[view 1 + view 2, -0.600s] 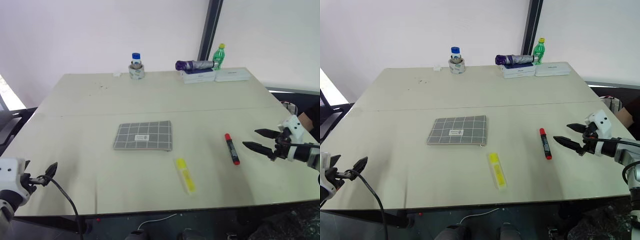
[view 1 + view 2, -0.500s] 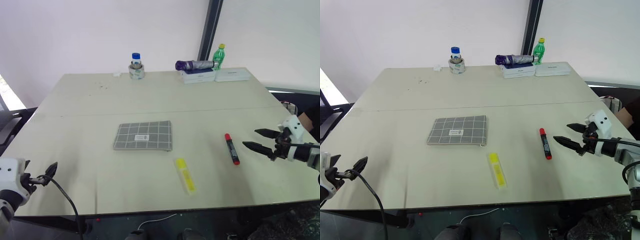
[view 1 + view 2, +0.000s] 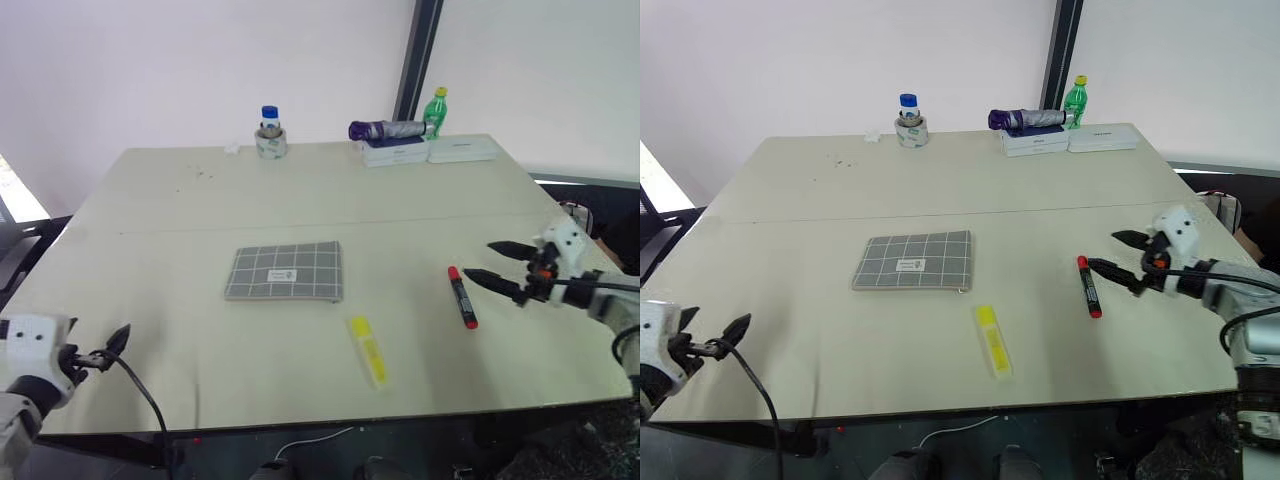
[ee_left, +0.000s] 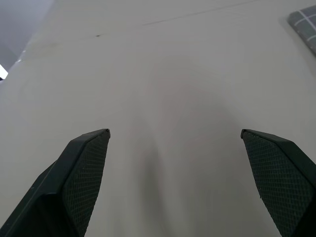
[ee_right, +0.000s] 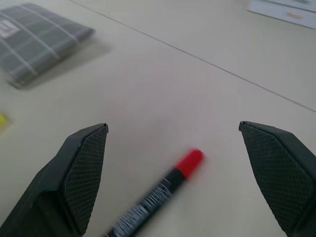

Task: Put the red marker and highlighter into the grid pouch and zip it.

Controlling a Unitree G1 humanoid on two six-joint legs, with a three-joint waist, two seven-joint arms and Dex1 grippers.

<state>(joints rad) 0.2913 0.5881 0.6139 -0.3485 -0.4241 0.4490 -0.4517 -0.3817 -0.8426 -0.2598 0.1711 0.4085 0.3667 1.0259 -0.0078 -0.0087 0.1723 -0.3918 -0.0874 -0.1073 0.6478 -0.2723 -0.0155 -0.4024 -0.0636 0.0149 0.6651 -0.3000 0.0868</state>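
The right tool (image 3: 492,263) is seen in the left eye view with its two black fingers spread wide and nothing between them, held just beside the red marker (image 3: 461,296), on the marker's right. The left tool (image 3: 112,345) is seen at the near left edge of the tabletop (image 3: 300,190), spread open and empty, well apart from the task's things. The grid pouch (image 3: 286,271) lies flat near the middle of the tabletop, label up. The yellow highlighter (image 3: 368,350) lies nearer the front edge, between the pouch and the marker but apart from both. At the far edge a blue-capped bottle (image 3: 268,132), a folded purple umbrella (image 3: 385,129), a green bottle (image 3: 436,110) and two white boxes (image 3: 428,151) are seen.

In the left wrist view, the fingers (image 4: 84,165) are shown wide apart over bare tabletop, with a corner of the grid pouch (image 4: 305,25) at the picture's edge.

In the right wrist view, the fingers (image 5: 81,168) are shown wide apart, and the red marker (image 5: 163,190) lies on the tabletop between them, untouched, its red cap pointing away. The grid pouch (image 5: 37,37) lies beyond, well apart, and a sliver of the highlighter (image 5: 2,121) is seen.
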